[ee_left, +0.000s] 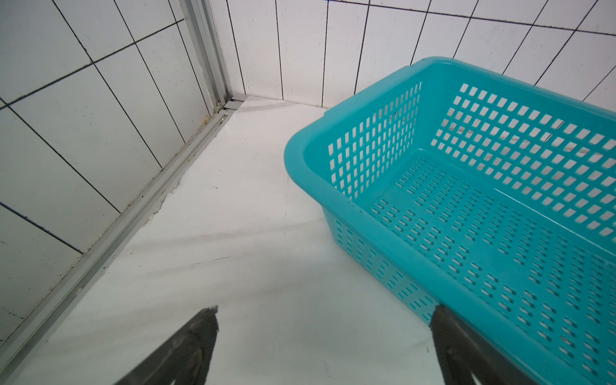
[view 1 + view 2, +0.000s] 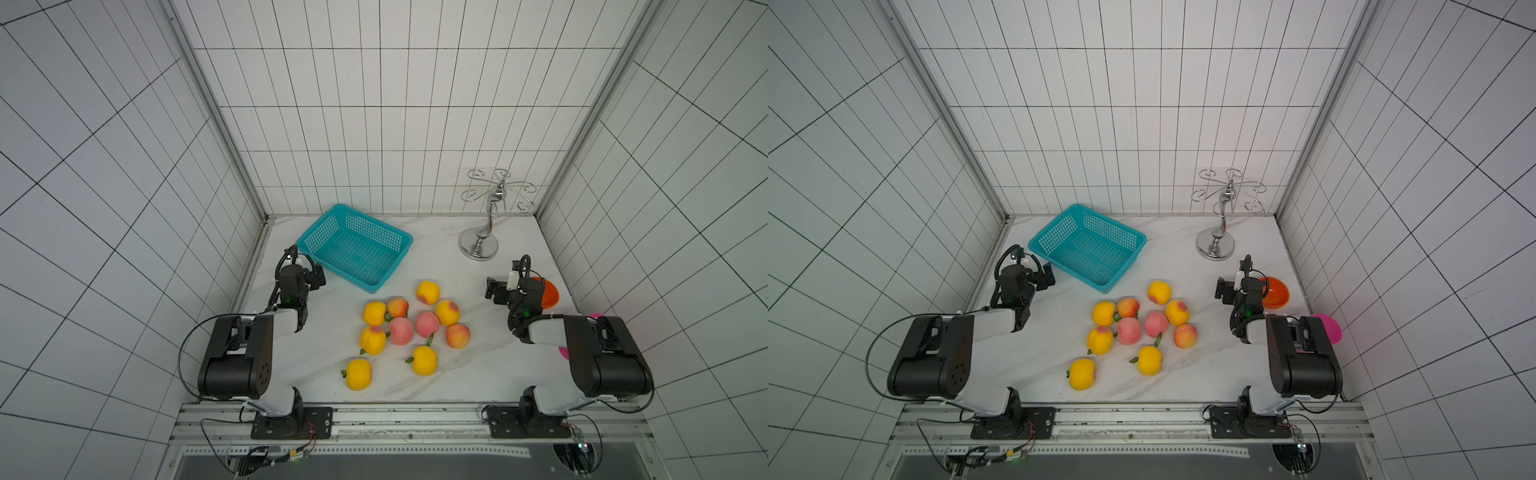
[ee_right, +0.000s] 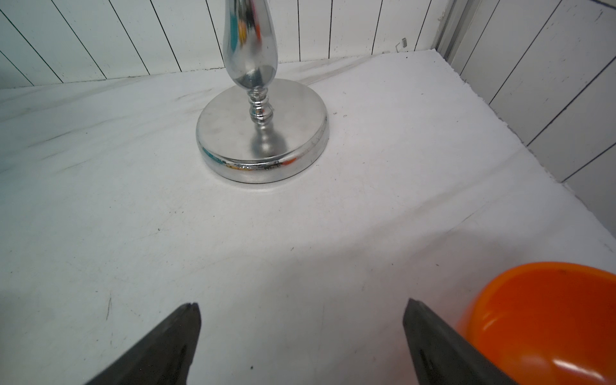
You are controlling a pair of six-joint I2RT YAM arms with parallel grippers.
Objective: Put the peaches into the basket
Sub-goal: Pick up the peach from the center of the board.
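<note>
Several peaches (image 2: 427,324) (image 2: 1156,324), yellow ones and pink-orange ones with green leaves, lie in a loose cluster at the middle of the marble table. The teal mesh basket (image 2: 332,265) (image 2: 1065,268) (image 1: 366,101) stands at the back left with nothing in it. My left gripper (image 2: 318,276) (image 2: 1046,278) (image 1: 324,312) is open beside the basket's near left corner, one finger right by its wall. My right gripper (image 2: 492,289) (image 2: 1223,291) (image 3: 302,306) hangs open over bare table, to the right of the peaches. Neither holds anything.
A chrome hook stand (image 2: 478,247) (image 3: 263,133) stands at the back right, ahead of the right gripper. An orange bowl (image 2: 548,293) (image 3: 533,316) sits close beside the right gripper. A pink bowl (image 2: 1329,328) lies partly hidden behind the right arm. Tiled walls enclose the table.
</note>
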